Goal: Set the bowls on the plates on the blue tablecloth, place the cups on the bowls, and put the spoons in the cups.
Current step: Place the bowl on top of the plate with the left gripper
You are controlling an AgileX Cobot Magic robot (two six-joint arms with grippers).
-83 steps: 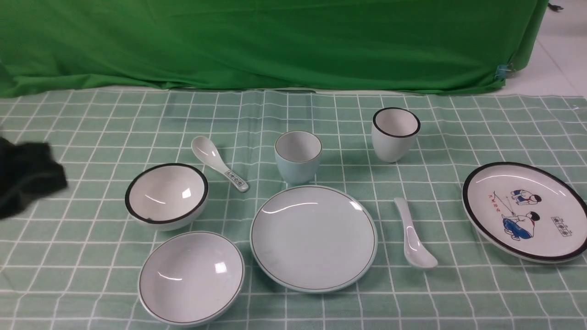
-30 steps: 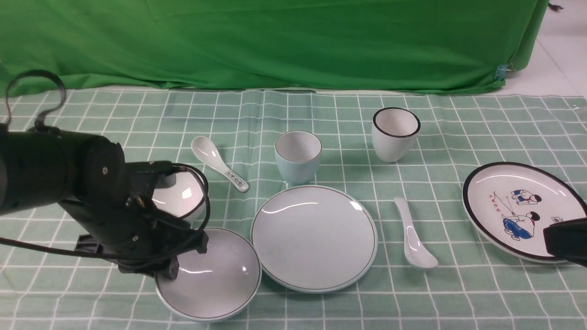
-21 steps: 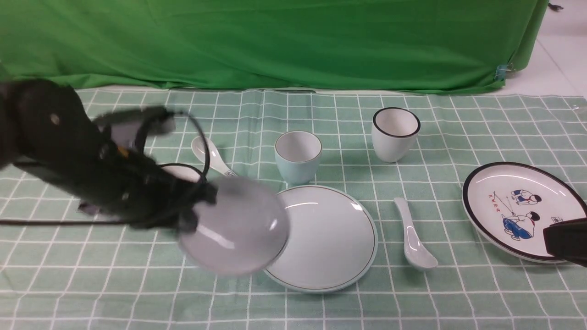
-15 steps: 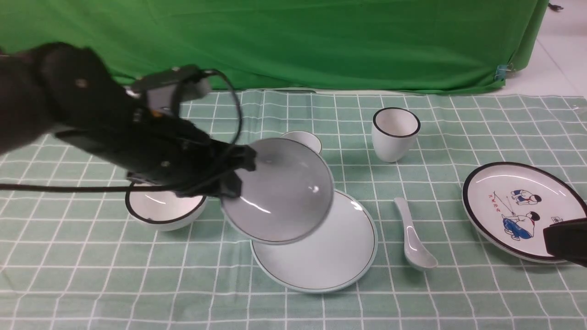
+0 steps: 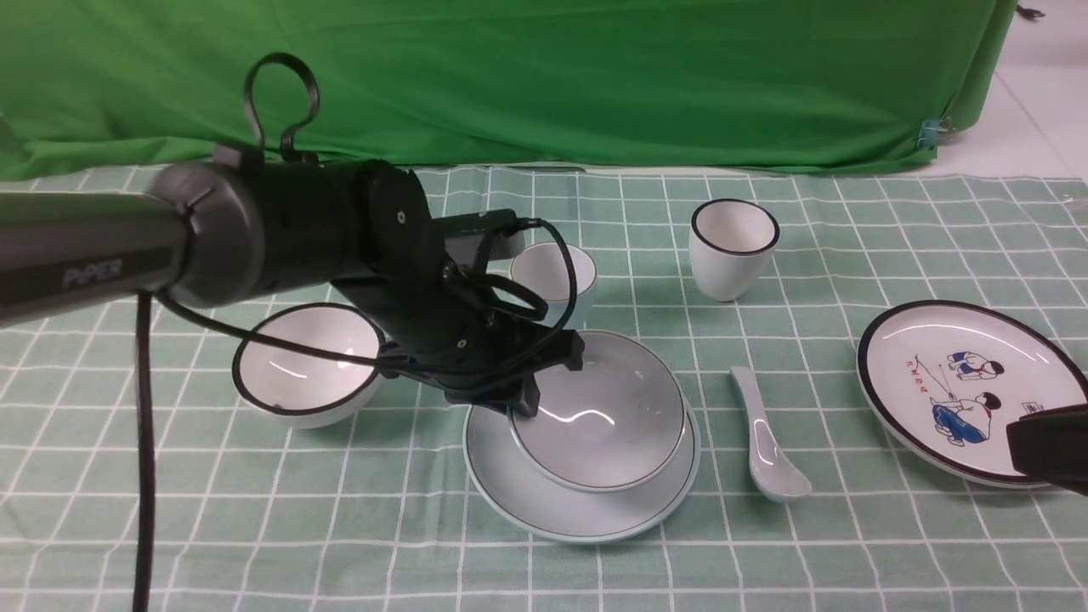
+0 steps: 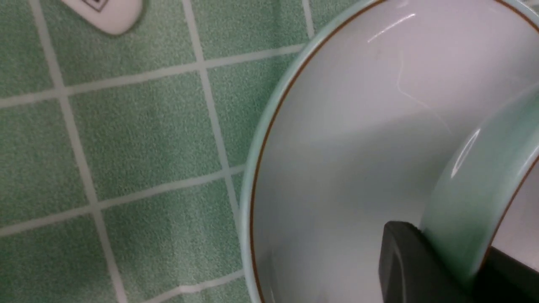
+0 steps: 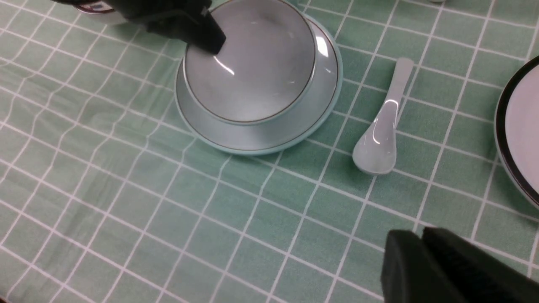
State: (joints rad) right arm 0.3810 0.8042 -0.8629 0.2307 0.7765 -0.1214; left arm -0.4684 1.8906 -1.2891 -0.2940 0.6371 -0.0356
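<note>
My left gripper (image 5: 529,393) (image 6: 454,269) is shut on the near-left rim of the pale blue bowl (image 5: 599,416) (image 7: 248,59), which sits on the pale blue plate (image 5: 544,501) (image 6: 337,147). The white bowl (image 5: 306,361) stands left of it on the blue tablecloth (image 5: 170,510). Behind the arm is the pale blue cup (image 5: 552,272), and farther right the white cup (image 5: 733,246). The plain spoon (image 5: 765,442) (image 7: 379,134) lies between the pale blue plate and the cartoon plate (image 5: 960,382). The patterned spoon's handle end (image 6: 105,12) shows only in the left wrist view. My right gripper (image 7: 417,252) (image 5: 1050,446) hovers shut and empty, near right.
A bright green backdrop cloth (image 5: 527,76) hangs along the far edge of the table. My left arm (image 5: 280,234) and its cable reach across the left half above the white bowl. Bare cloth lies along the near edge.
My left gripper took the pale blue bowl from the near left of the cloth, lifted it, and carried it right onto the pale blue plate. My right gripper moved a short way sideways.
</note>
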